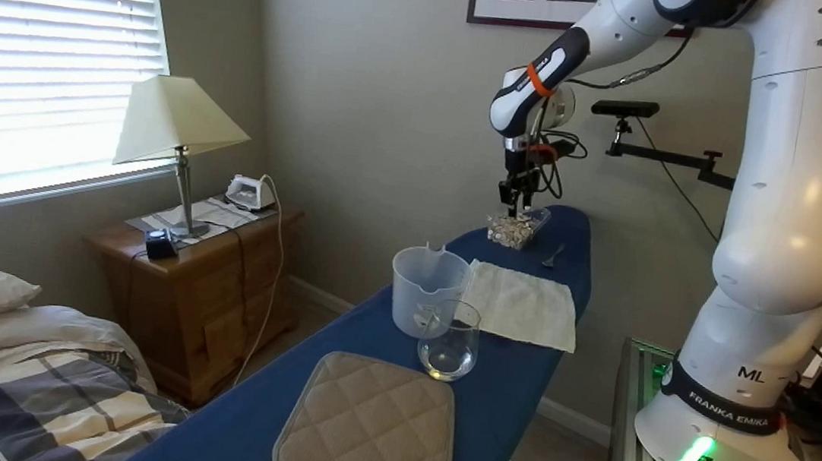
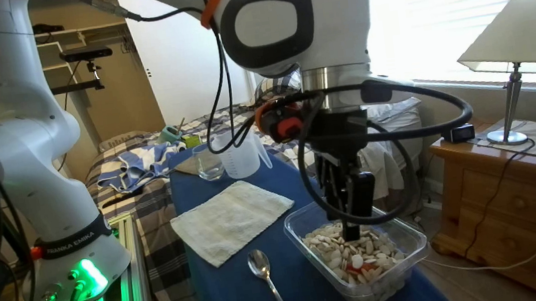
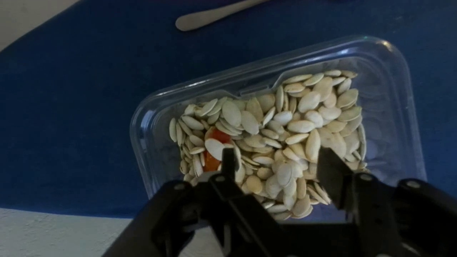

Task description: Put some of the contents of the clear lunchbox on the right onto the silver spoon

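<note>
The clear lunchbox point(image 2: 313, 256) is a low see-through box full of pale seeds point(image 2: 326, 245), with a red-orange bit among them. It also shows in the wrist view point(image 3: 200, 82) and at the far end of the board in an exterior view point(image 1: 534, 219). The silver spoon point(image 2: 260, 265) lies on the blue board beside the box, bowl toward the white cloth. Its handle shows in the wrist view point(image 3: 207, 18). My gripper point(image 3: 276, 160) points down over the seeds, fingers apart, only seeds seen between them. In an exterior view a fingertip point(image 2: 351, 232) is at the seeds; I cannot tell whether it touches.
A white cloth point(image 2: 233, 220) lies on the blue ironing board near the spoon. Beyond it stand a tall plastic measuring jug point(image 1: 420, 285) and a clear glass point(image 1: 448, 353). A beige quilted pad point(image 1: 371, 429) lies beyond them. Black cables loop around the wrist.
</note>
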You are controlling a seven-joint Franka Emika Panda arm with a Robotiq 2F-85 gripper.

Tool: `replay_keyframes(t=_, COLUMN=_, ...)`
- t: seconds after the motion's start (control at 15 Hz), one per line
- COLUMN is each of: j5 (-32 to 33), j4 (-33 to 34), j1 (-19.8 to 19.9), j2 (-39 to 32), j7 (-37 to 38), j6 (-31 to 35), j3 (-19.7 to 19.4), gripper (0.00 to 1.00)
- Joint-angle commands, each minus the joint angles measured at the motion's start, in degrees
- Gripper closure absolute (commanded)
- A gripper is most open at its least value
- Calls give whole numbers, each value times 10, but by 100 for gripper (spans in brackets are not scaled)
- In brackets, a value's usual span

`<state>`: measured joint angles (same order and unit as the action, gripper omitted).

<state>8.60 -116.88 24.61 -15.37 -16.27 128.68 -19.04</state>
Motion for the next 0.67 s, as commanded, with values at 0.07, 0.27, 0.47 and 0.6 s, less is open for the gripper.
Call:
replay_keyframes(t=0.07, j5=-9, j4=-23, j1=7, j2=-10, j7=-13, j6=69, j3=0, gripper=2)
replay_keyframes(t=0.27, j5=-16, j4=-32, j1=10, j2=-20, j7=-17, j6=92, j3=2, gripper=0)
replay_keyframes(t=0.47, j5=-23, j4=-36, j1=13, j2=-29, j7=-21, j6=104, j3=4, gripper=26)
replay_keyframes(t=0.6, j5=-25, j4=-36, j1=15, j2=-33, j7=-22, j6=109, j3=6, gripper=31)
